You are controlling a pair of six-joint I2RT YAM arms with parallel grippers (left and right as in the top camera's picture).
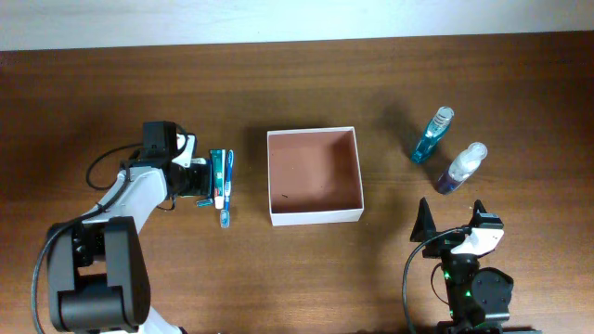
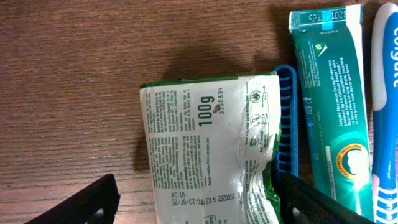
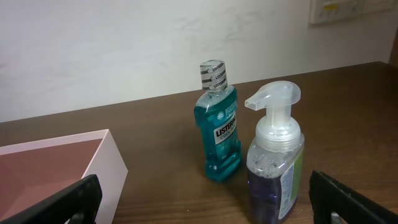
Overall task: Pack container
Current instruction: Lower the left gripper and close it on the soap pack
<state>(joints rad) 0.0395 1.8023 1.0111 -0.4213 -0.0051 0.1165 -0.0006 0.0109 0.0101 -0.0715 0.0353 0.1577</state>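
The container (image 1: 316, 215), a lidless square box with white walls and a reddish-brown inside, sits mid-table with nothing in it. Its corner (image 3: 106, 174) shows at the left of the right wrist view. My left gripper (image 1: 204, 176) is left of the box. Its jaws stand open on either side of a small green-and-white packet (image 2: 208, 149) that lies flat on the table. My left gripper (image 2: 199, 208) does not pinch the packet. My right gripper (image 1: 455, 224) waits open near the front edge. In its own view the right gripper (image 3: 202, 208) holds nothing.
A toothpaste tube (image 2: 333, 93), a blue-handled item (image 2: 287, 118) and a toothbrush lie right beside the packet. A teal mouthwash bottle (image 1: 432, 135) and a purple pump bottle (image 1: 461, 169) stand right of the box, the pump bottle (image 3: 277, 162) nearer my right gripper.
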